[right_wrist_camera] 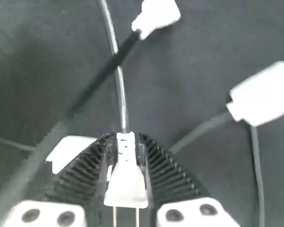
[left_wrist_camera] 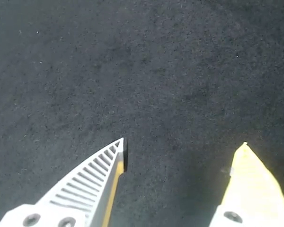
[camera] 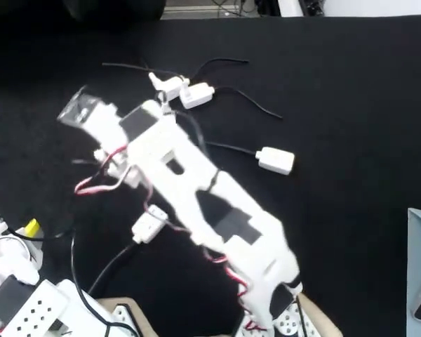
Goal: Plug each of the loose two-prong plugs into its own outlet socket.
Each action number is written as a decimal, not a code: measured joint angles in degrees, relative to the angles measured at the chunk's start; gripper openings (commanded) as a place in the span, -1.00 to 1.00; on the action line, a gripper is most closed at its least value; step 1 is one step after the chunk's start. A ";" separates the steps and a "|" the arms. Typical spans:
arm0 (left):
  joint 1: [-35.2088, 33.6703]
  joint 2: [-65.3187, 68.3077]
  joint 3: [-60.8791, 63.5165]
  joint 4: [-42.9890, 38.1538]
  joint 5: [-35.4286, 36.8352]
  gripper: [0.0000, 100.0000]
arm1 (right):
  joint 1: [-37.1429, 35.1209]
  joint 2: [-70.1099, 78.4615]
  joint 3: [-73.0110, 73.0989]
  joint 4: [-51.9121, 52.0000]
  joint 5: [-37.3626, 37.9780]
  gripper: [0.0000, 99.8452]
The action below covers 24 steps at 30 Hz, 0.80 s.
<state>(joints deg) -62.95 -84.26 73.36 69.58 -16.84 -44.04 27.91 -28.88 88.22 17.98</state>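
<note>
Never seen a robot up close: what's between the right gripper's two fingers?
A white two-prong plug, clamped in the right gripper, prongs pointing back at the camera; the right wrist view shows it.

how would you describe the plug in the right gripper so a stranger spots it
On the black table, follow the long white arm diagonally to its far tip, the right gripper. Clamped between its ribbed fingers is a white two-prong plug; the other white connectors lie loose on the table.

Plug (right_wrist_camera: pixel 126 182) in right claw (right_wrist_camera: pixel 124 142) (socket (right_wrist_camera: pixel 265 99) beside, on table (right_wrist_camera: pixel 194 56)).
</note>
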 measured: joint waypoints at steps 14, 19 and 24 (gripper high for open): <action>0.00 0.00 0.00 0.00 -0.09 -0.30 | 14.95 -22.59 19.43 6.59 -2.37 -0.98; 0.00 0.00 0.00 0.00 -0.09 -0.30 | 20.57 -37.80 38.24 -1.49 -2.37 -0.98; 1.32 0.00 0.00 1.05 -0.09 -0.30 | 24.62 -54.59 56.53 -10.37 -2.37 -0.98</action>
<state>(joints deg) -61.63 -84.26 73.36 70.64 -16.92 -19.43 -26.68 27.65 77.85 15.60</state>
